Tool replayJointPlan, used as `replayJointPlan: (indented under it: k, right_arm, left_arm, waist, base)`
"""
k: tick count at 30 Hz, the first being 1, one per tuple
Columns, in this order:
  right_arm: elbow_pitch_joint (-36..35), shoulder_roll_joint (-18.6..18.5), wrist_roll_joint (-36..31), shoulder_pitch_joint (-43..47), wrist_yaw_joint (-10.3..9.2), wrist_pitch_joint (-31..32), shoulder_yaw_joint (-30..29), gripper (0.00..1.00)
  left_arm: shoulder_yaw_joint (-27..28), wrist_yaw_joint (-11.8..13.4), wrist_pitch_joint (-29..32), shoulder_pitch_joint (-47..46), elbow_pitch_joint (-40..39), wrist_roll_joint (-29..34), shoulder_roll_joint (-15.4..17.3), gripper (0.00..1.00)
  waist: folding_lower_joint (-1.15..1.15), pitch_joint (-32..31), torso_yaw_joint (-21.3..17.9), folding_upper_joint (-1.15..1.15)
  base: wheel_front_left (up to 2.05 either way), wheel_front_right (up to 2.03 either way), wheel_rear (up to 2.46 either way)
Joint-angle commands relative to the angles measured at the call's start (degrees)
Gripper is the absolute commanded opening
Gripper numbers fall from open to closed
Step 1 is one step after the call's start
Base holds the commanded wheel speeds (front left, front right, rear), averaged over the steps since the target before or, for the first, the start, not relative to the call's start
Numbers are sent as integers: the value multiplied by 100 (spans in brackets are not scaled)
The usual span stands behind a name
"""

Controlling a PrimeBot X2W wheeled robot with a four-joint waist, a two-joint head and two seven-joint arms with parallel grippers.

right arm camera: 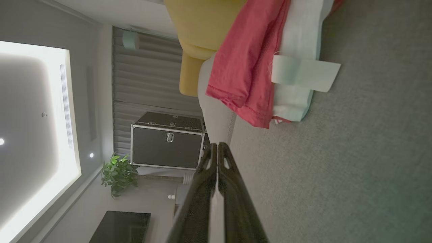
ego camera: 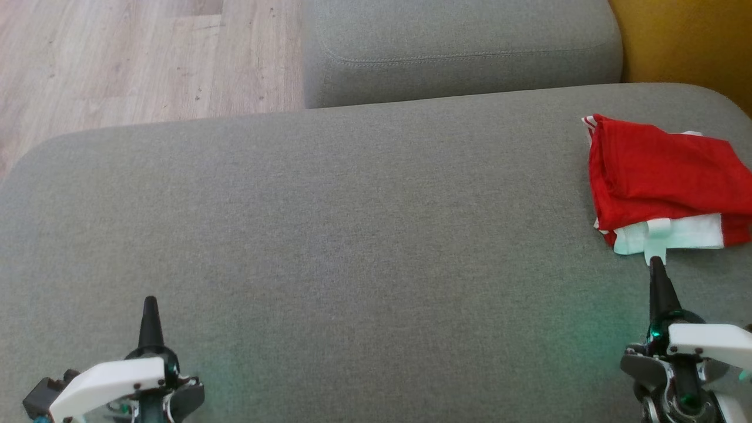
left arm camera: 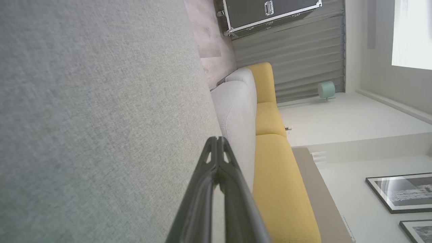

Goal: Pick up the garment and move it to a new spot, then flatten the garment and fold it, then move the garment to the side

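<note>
Garment [ego camera: 658, 176], red and white, folded, lying far right on grey cushion [ego camera: 352, 235], white tab [ego camera: 657, 232] just beyond tip of right gripper [ego camera: 656, 265]; left gripper [ego camera: 150, 302] near left, well apart; both pincers pressed together, empty; hazard: stray forward nudge catching tab, pulling folds open.

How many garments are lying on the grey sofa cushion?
1: a folded red-and-white garment at the far right of the cushion, just ahead of the right gripper. Its folds could hide another piece.
</note>
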Motion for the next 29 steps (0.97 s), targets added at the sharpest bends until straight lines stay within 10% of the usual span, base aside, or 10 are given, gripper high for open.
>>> replayJointPlan:
  k: [1,29]
  right_arm:
    - [-245,-28,177,-329,35,63,75,0]
    - [-311,-30,1222,-376,40,336,-22,0]
  left_arm:
    - [210,-63,43,-327,-208,-153,41,0]
    - [369,-142,322,-412,-239,-1188,48,0]
  waist:
    - [0,1,0,0]
    - [0,20,-2,0]
  base:
    - [0,0,0]
    - [0,0,0]
